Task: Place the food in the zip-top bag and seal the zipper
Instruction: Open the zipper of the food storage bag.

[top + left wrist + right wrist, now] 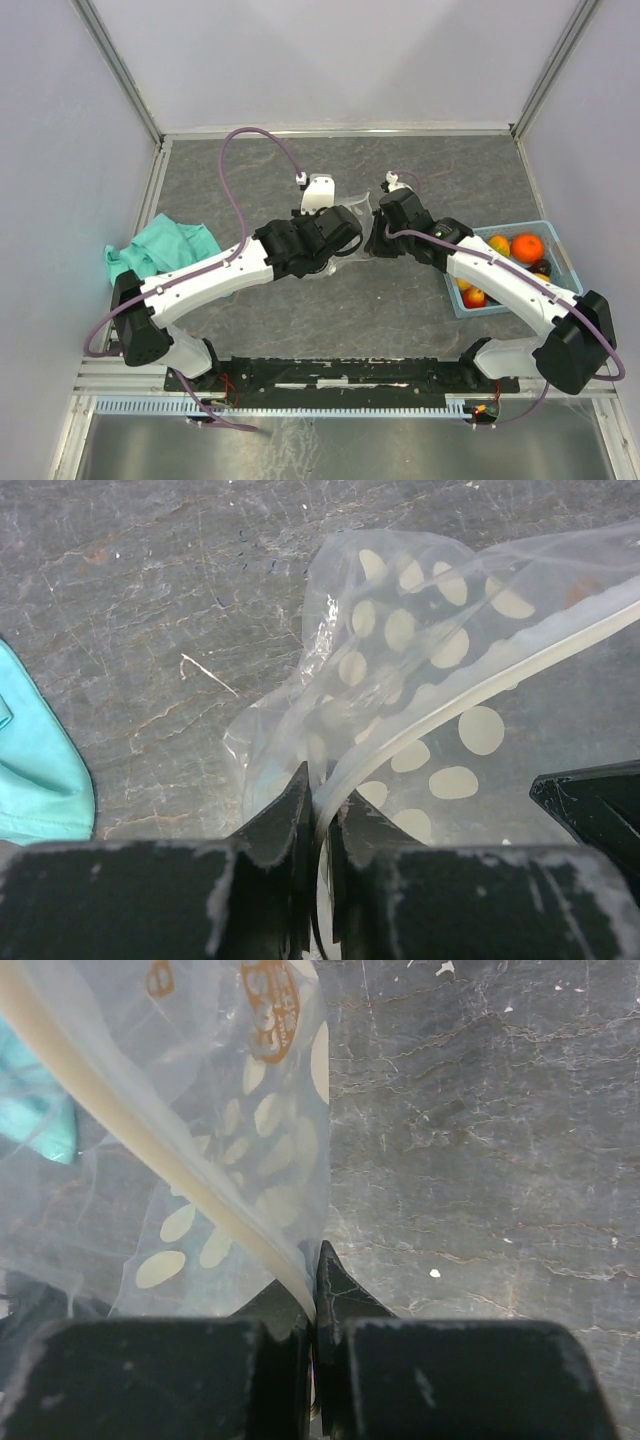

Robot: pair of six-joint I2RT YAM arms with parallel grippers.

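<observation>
A dark grey table (250, 170) with a stone-like pattern stands inside pale lilac walls, with metal rails in the corners. On it I count one zip-top bag (420, 640), one teal cloth (165, 245), one blue basket (566, 258) and two arms.

The bag is near the middle of the table, between the two wrists. It is clear plastic with white round dots, and it is crumpled and partly lifted. The cloth lies well to the left of the bag, and the basket stands to the right of the bag, apart from it.

The food (527, 246) is all in the basket, so it is outside the bag. Five pieces can be counted there: one orange, one yellow-orange, one dark purple, one red and one yellow (the right arm covers part of the basket, so more may be hidden).

The left gripper (320, 802) is almost closed. Its two fingers leave only a thin gap, and the zipper (520, 668) of the bag passes through this gap and is pinched there. From that grip the whitish strip runs up and to the right across the left wrist view.

The right gripper (313, 1282) is closed also. Its fingertips meet on the other end of the same strip, at the edge of the bag, and the dotted film hangs to the left of them in the right wrist view.
</observation>
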